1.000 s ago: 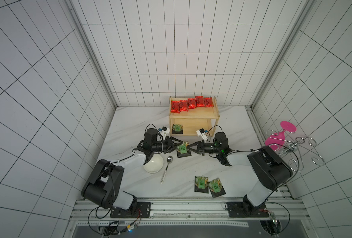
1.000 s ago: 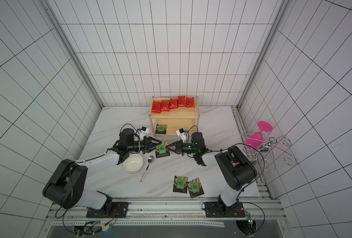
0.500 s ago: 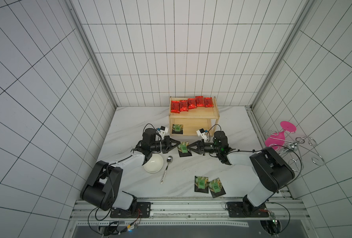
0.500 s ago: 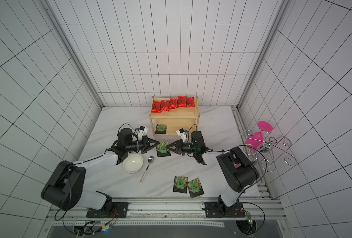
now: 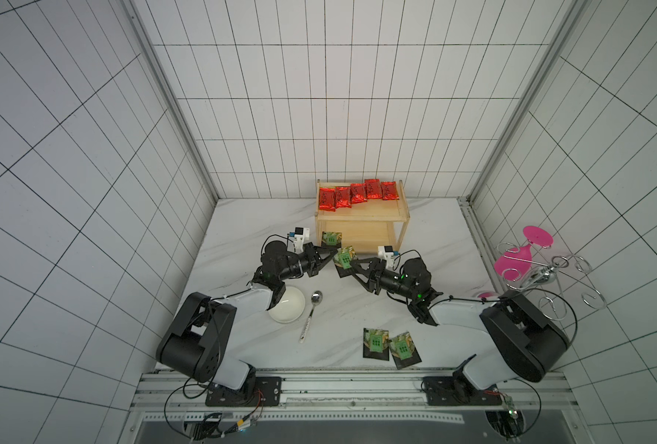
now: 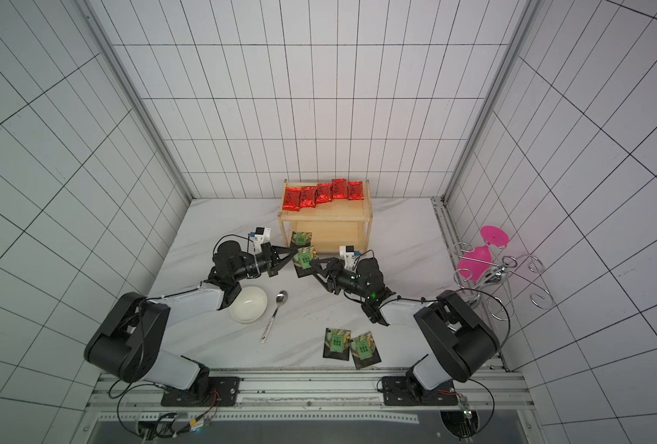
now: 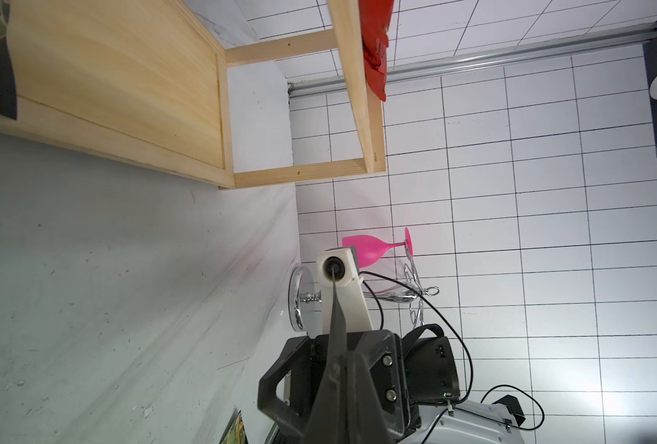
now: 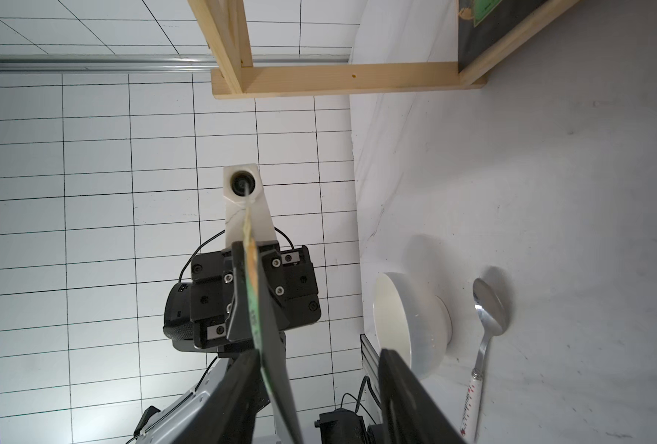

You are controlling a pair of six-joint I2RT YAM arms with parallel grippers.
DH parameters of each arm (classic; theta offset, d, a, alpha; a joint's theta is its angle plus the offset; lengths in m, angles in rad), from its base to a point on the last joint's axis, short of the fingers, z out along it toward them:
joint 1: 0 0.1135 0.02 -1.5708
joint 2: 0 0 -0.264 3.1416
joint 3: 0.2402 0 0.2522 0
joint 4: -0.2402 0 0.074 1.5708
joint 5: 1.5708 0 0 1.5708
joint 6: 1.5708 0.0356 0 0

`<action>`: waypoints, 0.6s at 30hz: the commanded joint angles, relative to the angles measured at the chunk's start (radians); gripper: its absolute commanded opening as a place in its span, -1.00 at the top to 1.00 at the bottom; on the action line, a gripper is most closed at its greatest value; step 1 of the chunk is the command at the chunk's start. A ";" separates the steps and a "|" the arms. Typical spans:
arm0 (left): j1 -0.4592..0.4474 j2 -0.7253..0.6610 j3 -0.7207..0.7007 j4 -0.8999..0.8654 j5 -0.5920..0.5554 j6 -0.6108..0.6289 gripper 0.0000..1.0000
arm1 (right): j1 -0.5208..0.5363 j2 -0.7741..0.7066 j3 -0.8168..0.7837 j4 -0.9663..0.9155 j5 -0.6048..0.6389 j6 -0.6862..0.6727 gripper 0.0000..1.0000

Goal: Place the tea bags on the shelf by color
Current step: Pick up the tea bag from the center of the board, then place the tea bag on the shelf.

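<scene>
Above the table's middle a black tea bag with a green label (image 5: 344, 256) (image 6: 304, 256) hangs with my left gripper (image 5: 334, 256) (image 7: 336, 384) shut on it. My right gripper (image 5: 348, 269) (image 8: 319, 399) stands open around its other edge, and the bag (image 8: 259, 319) lies against one finger. The wooden shelf (image 5: 363, 213) (image 6: 329, 211) carries several red tea bags (image 5: 357, 194) on its top board. One black tea bag (image 5: 331, 238) lies on the lower board. Two black tea bags (image 5: 375, 341) (image 5: 404, 348) lie near the table's front edge.
A white bowl (image 5: 286, 309) sits under my left forearm, with a white-handled spoon (image 5: 311, 315) beside it. At the right edge a chrome wire rack (image 5: 542, 276) holds a pink glass (image 5: 519, 257).
My left gripper has shut on the black tea bag. My right gripper, which held it a second ago, has opened its jaws. Both arms have risen a little and turned.
</scene>
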 commanded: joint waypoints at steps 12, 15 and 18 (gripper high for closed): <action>0.002 -0.043 0.008 -0.101 -0.031 0.079 0.87 | 0.031 -0.043 -0.049 0.122 0.134 0.031 1.00; 0.033 -0.096 0.039 -0.268 -0.036 0.156 -0.14 | 0.000 -0.071 -0.053 0.017 0.163 -0.033 1.00; 0.063 -0.191 0.092 -0.549 -0.094 0.289 -0.54 | -0.042 -0.061 -0.007 -0.106 0.242 -0.134 1.00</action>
